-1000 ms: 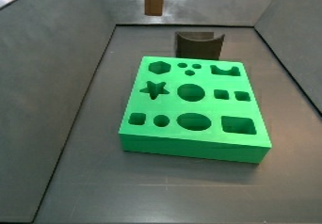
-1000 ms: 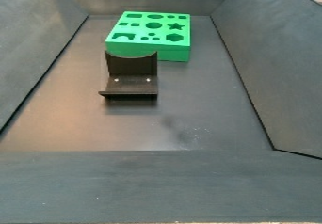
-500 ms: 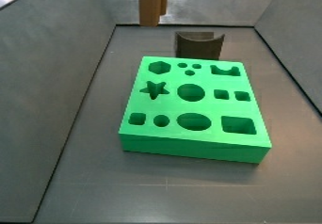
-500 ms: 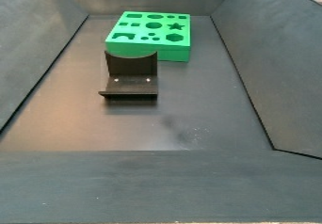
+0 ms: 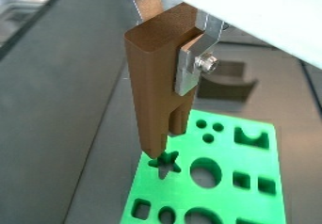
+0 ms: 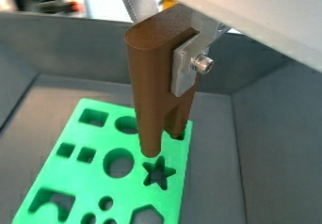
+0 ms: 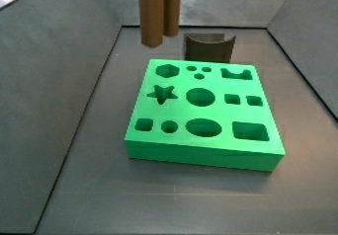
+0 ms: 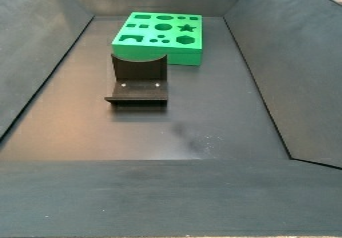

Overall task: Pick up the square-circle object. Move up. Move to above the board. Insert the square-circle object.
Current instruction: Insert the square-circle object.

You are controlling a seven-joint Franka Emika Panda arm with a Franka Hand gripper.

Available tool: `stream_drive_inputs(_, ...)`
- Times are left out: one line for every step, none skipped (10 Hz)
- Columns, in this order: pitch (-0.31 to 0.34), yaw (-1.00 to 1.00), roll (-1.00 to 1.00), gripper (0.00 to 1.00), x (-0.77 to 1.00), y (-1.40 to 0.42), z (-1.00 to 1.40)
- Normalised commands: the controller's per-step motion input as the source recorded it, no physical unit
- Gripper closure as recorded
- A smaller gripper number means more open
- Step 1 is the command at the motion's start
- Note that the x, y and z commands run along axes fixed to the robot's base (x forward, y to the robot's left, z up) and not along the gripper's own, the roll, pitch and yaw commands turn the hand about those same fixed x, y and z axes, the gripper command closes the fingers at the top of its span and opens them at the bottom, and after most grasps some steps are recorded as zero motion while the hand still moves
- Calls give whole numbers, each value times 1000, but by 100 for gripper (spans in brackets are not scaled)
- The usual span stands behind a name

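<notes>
The square-circle object [image 5: 153, 105] is a long brown wooden peg, held upright by its upper end in my gripper [image 5: 164, 58]. One silver finger [image 5: 189, 63] presses flat on its side; it shows the same way in both wrist views [image 6: 186, 63]. The peg [image 6: 153, 105] hangs in the air over the green board [image 6: 75, 183], its lower end near the star hole [image 6: 157, 174]. In a side view the peg [image 7: 160, 12] hangs above the board's [image 7: 205, 116] far left part, clear of it. The gripper itself is out of both side views.
The dark fixture [image 7: 209, 46] stands on the floor right behind the board, and also shows in a side view [image 8: 138, 82] and a wrist view [image 5: 233, 82]. Sloping grey walls [image 7: 79, 91] enclose the floor on all sides.
In the side view the peg has come lower and slightly left, showing more of its length above the board's far left part. The board and fixture have not moved.
</notes>
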Motion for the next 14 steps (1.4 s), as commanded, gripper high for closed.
stream_drive_inputs(-34, -1000, 0, 100, 0, -129, -280)
stream_drive_inputs(-27, -1000, 0, 100, 0, -123, -269)
stream_drive_inputs(-4, -1000, 0, 100, 0, -9, -326)
stream_drive_inputs(-4, -1000, 0, 100, 0, 0, -334)
stream_drive_inputs(-3, -1000, 0, 100, 0, 0, -334)
stream_drive_inputs(-4, -1000, 0, 100, 0, 0, -334)
stream_drive_inputs(-4, -1000, 0, 100, 0, 0, -337)
stream_drive_inputs(-9, -1000, 0, 100, 0, 0, -346)
stream_drive_inputs(-14, -923, 0, 100, 0, -300, -309)
stream_drive_inputs(-19, -871, 0, 100, 0, -371, -311)
stream_drive_inputs(-21, -874, 1, 100, 0, -374, -314)
stream_drive_inputs(-20, -874, 0, 100, 0, -371, -311)
stream_drive_inputs(-23, -877, 0, 100, 0, -369, -317)
stream_drive_inputs(-24, -877, 1, 100, 0, -366, -320)
